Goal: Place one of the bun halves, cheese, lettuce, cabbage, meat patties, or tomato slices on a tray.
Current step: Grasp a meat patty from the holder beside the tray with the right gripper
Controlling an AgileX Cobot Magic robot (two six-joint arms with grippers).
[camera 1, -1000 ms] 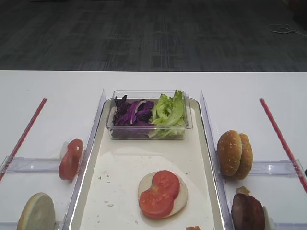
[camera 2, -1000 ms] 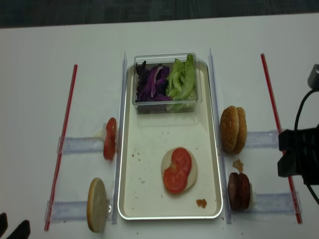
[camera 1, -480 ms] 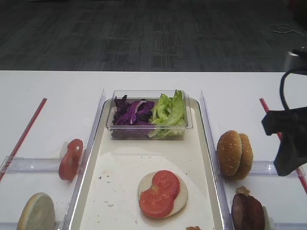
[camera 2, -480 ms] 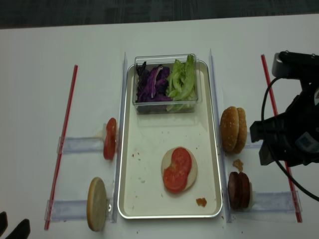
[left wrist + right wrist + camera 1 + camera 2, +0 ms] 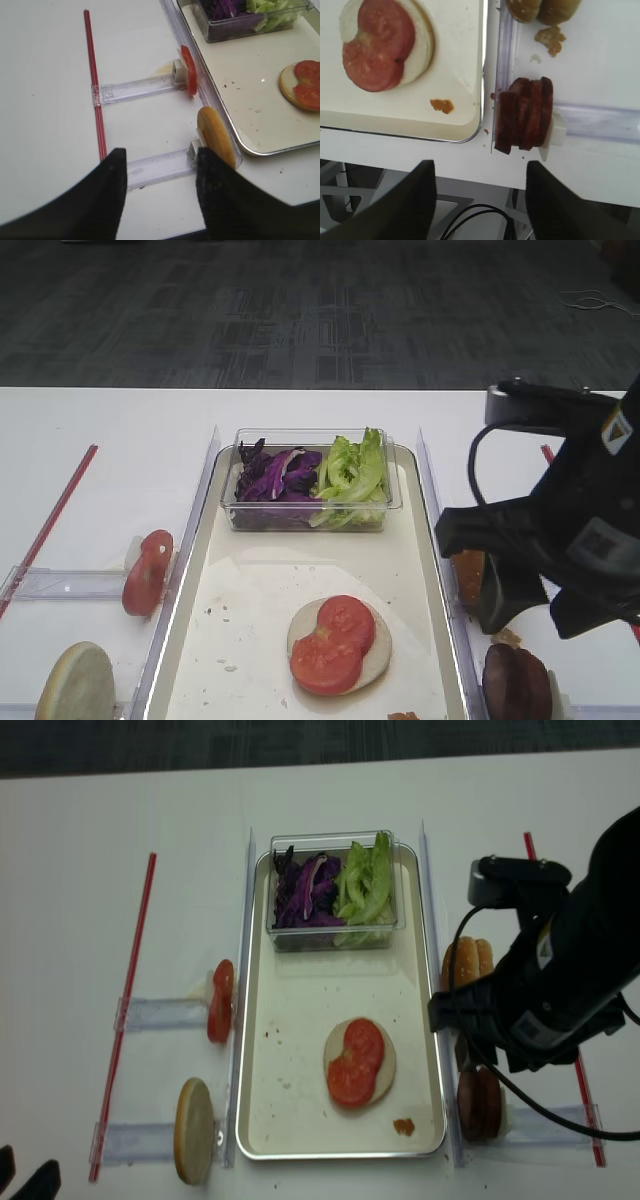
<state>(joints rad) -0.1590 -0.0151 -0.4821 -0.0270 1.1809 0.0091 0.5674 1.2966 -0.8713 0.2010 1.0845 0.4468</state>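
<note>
Writing: none readable.
Box (image 5: 310, 502): purple cabbage (image 5: 274, 475) left, lettuce (image 5: 352, 470) right, at tray's far end.
Tray (image 5: 250, 625): bun half (image 5: 375, 655) under 2 tomato slices (image 5: 333, 642).
Meat patties (image 5: 525, 121): upright, right of tray.
Right gripper (image 5: 480, 200): spread wide, grasping nothing, near the patties.
Left gripper (image 5: 157, 192): spread, empty.

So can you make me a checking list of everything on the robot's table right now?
Surface: white table, red strips at both sides.
Job's things: tray holds a bun half topped with tomato slices; meat patties stand outside its right rim.
Clutter: salad box, orange crumb.
Tools: right tool open above the patties; left tool open, idle.
Cables: black cable on the right arm.
Surroundings: dark carpet.
</note>
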